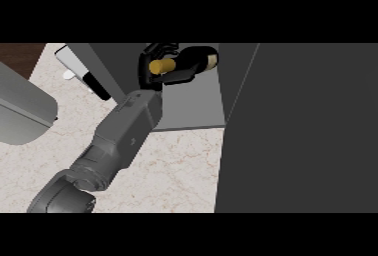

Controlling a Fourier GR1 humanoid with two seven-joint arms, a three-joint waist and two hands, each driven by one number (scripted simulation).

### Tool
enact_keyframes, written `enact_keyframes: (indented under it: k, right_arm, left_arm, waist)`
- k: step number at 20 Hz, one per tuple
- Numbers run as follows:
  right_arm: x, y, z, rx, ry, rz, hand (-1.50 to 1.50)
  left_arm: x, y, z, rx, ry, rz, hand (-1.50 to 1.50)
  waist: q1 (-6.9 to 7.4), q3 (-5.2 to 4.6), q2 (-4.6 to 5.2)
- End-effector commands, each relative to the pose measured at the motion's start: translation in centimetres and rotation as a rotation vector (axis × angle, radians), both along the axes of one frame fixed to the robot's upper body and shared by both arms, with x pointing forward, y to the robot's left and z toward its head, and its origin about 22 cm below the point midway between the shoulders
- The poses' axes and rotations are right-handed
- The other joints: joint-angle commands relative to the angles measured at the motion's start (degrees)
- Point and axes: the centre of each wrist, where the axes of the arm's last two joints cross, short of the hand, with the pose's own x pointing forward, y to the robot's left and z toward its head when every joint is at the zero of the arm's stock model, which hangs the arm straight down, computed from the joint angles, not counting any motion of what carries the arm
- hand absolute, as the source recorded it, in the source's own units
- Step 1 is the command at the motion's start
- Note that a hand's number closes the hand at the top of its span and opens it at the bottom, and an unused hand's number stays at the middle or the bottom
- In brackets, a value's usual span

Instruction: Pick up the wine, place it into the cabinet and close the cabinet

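Wine (195,60) gripped by my left hand (151,79), over cabinet (193,107) shelf; 2 steps left: release, shut door (295,130).

A pale marbled desk (177,170) with faint reddish veins fills the lower middle and left of the head view. A strip of dark brown wood (18,56) shows in the upper left corner, beyond the desk's edge. At the left edge sits a grey rounded object (18,110), cut off by the frame. Near the top a white item with a black edge (71,60) lies on the desk, partly hidden. A dark grey cabinet (193,102) stands at the top middle, and a large, darker grey panel (310,130) covers the whole right side. The light is even and soft
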Motion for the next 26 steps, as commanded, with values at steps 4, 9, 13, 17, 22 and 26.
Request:
enact_keyframes:
  k: [4,9,13,17,22,26]
  right_arm:
    - [-1.0,-1.1,0.9,0.008,-0.041,0.010,-1.50]
    - [-0.8,-0.5,0.3,0.026,-0.019,0.021,-1.50]
    - [-1.4,-0.1,0.6,0.007,-0.018,0.022,-1.50]
    - [-1.5,0.0,0.5,0.036,-0.016,0.050,-1.50]
    - [-1.0,0.4,-0.1,0.020,-0.007,0.037,-1.50]
    - [-1.0,0.9,-0.3,0.033,-0.035,0.058,-1.50]
  left_arm:
    - [-0.3,1.4,-1.3,0.072,0.029,0.057,-1.50]
    - [-1.0,1.1,-2.6,0.134,0.052,0.065,-1.50]
    - [-1.6,1.2,-3.5,0.165,0.053,0.081,-1.50]
    - [-0.8,2.8,-2.6,0.142,0.034,0.125,-1.50]
    - [-1.7,3.4,-4.2,0.118,0.017,0.112,-1.50]
    - [-2.8,2.3,-5.7,0.107,0.000,0.085,-1.50]
  waist:
    - [-0.34,-0.18,0.49]
    - [-0.36,-0.19,0.51]
    - [-0.77,-0.24,0.58]
    - [-1.63,-0.25,0.92]
    - [-0.56,-0.26,0.67]
    - [-0.77,-0.25,0.76]
